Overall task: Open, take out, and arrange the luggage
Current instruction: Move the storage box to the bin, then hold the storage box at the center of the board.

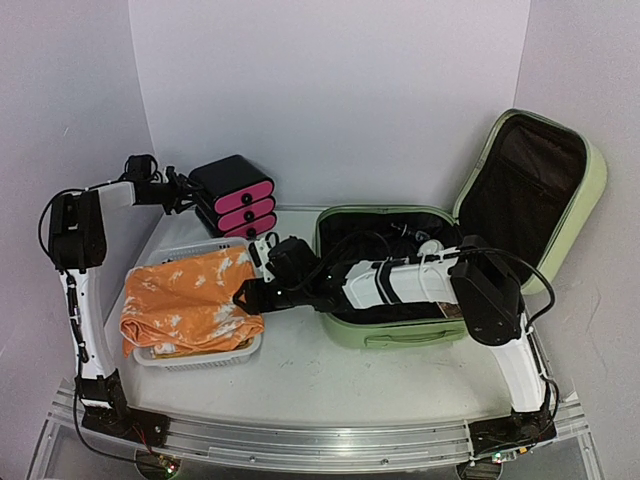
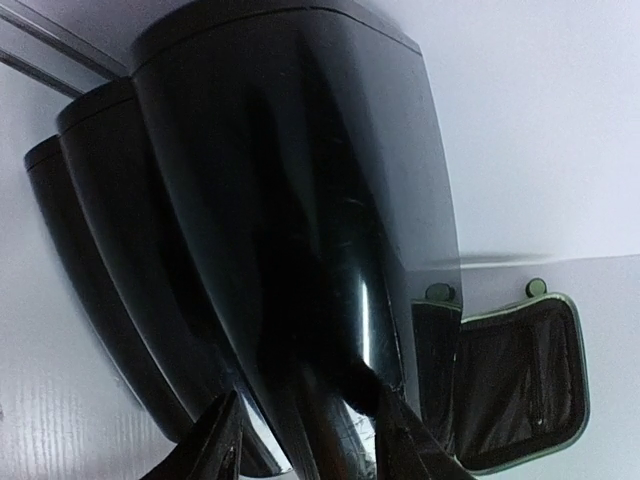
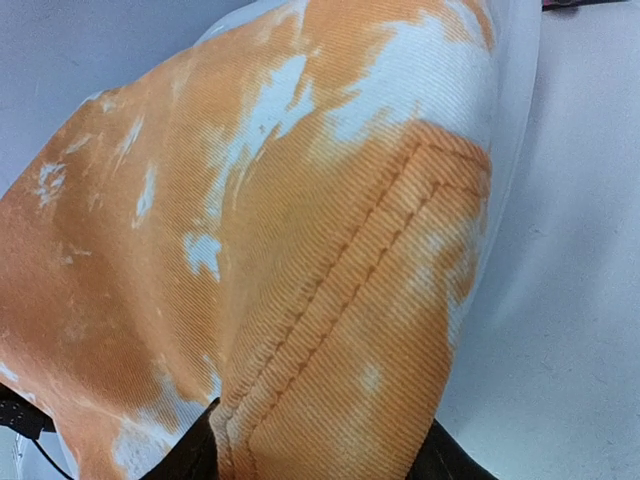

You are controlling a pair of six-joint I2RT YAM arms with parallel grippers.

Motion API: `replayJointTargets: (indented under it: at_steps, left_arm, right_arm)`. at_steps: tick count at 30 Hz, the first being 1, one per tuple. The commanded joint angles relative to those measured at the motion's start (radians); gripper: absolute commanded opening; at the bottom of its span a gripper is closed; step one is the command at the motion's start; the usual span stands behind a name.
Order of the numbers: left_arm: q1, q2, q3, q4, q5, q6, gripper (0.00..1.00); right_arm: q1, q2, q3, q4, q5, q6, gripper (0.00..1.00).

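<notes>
The luggage, a light-green suitcase (image 1: 400, 335), lies open at the right with its lid (image 1: 590, 190) upright and black lining showing; the lid also shows in the left wrist view (image 2: 520, 385). My right gripper (image 1: 245, 295) reaches left across the luggage and is shut on a fold of an orange-and-white cloth (image 1: 190, 295), which lies over the white basket (image 1: 200, 358). In the right wrist view the cloth (image 3: 300, 250) fills the frame between my fingers (image 3: 315, 455). My left gripper (image 1: 185, 200) is closed around the left end of the black drawer box (image 1: 235, 195), seen close up (image 2: 300, 200) between its fingers (image 2: 310, 440).
Black cables and a small white item (image 1: 430, 245) lie inside the luggage under my right arm. White walls close in the table at the back and both sides. Bare tabletop (image 1: 330, 390) runs between the basket, the luggage and the near rail.
</notes>
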Motion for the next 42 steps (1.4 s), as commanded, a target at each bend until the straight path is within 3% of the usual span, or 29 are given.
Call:
replayJointTargets:
  at_steps: [1, 6, 10, 15, 20, 27, 37, 42]
  left_arm:
    - [-0.050, -0.049, -0.038, -0.015, 0.076, 0.044, 0.46]
    - [-0.060, -0.158, -0.137, -0.017, 0.060, 0.105, 0.51]
    - [-0.058, -0.238, -0.172, -0.040, 0.030, 0.135, 0.58]
    - [-0.063, -0.321, -0.155, -0.132, -0.012, 0.199, 0.68]
    - [-0.066, -0.381, -0.120, -0.228, -0.161, 0.267, 0.79]
    - [-0.054, -0.215, 0.111, -0.294, -0.367, 0.319, 0.83]
    - [-0.054, 0.103, 0.523, -0.256, -0.375, 0.542, 0.94]
    - [-0.043, 0.210, 0.611, -0.117, -0.324, 0.529, 0.97]
  right_arm:
    - [0.085, 0.035, 0.088, 0.064, -0.133, -0.094, 0.52]
    - [0.104, 0.012, 0.075, 0.068, -0.134, -0.155, 0.59]
    - [0.102, -0.023, 0.048, 0.067, -0.044, -0.144, 0.67]
    - [0.096, -0.075, 0.023, 0.060, 0.042, -0.083, 0.87]
    - [0.081, -0.175, -0.061, 0.056, 0.121, -0.057, 0.94]
    - [0.070, -0.285, -0.153, 0.054, 0.171, -0.065, 0.95]
    - [0.058, -0.363, -0.189, -0.005, 0.205, -0.087, 0.95]
    - [0.050, -0.382, -0.198, -0.034, 0.211, -0.077, 0.95]
